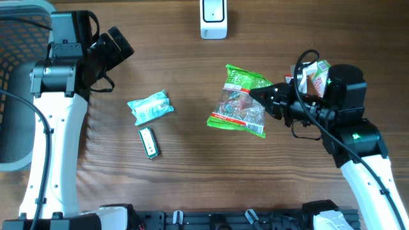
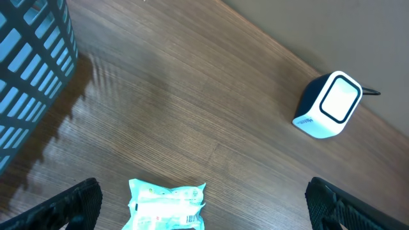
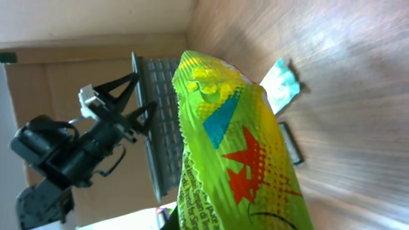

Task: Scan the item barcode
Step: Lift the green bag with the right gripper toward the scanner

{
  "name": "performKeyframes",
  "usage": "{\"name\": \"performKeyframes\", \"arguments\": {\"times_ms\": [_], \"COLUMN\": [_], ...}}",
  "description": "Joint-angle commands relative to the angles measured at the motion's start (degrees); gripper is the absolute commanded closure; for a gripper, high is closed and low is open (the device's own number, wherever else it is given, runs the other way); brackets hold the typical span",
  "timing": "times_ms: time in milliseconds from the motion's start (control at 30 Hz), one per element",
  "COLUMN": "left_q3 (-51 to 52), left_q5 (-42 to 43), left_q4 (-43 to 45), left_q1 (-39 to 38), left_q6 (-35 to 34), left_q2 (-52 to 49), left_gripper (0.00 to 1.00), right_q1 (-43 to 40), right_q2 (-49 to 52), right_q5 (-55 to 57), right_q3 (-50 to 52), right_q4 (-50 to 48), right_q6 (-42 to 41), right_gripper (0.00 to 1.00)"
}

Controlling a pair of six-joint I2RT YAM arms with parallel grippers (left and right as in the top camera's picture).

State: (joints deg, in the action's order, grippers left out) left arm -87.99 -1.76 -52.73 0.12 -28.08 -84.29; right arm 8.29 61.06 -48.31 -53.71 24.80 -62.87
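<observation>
We see our right gripper clamped on a green snack bag, its print too blurred to read; left gripper jaws apart.

Table wood-grain, matt. Snack bag glossy crinkled plastic film. Scanner smooth hard white plastic.
</observation>
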Motion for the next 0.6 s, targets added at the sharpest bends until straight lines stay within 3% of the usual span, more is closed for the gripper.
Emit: {"name": "performKeyframes", "arguments": {"times_ms": [0, 200, 367, 567], "left_q3": [-0.9, -0.9, -0.9, -0.9], "left_q5": [0.2, 0.2, 0.2, 0.2], "left_q4": [0.1, 0.1, 0.1, 0.1], "left_q1": [0.3, 0.3, 0.3, 0.3], "left_q6": [1.1, 1.1, 1.1, 1.1], "left_q2": [1.0, 1.0, 1.0, 1.0], "left_gripper": [0.00, 0.00, 0.00, 0.00], "right_q1": [0.9, 3.3, 3.5, 4.8], "right_q2": [-0.4, -0.3, -0.3, 0.4], "right_q5": [5.0, 8.3, 9.8, 4.1], "right_q3": [-0.2, -0.2, -0.2, -1.1], "right_q4": [-0.7, 0.8, 5.5, -0.4], "right_q6": [11.6, 31.8, 33.0, 36.0], "right_gripper": [0.96, 0.96, 0.96, 0.96]}}
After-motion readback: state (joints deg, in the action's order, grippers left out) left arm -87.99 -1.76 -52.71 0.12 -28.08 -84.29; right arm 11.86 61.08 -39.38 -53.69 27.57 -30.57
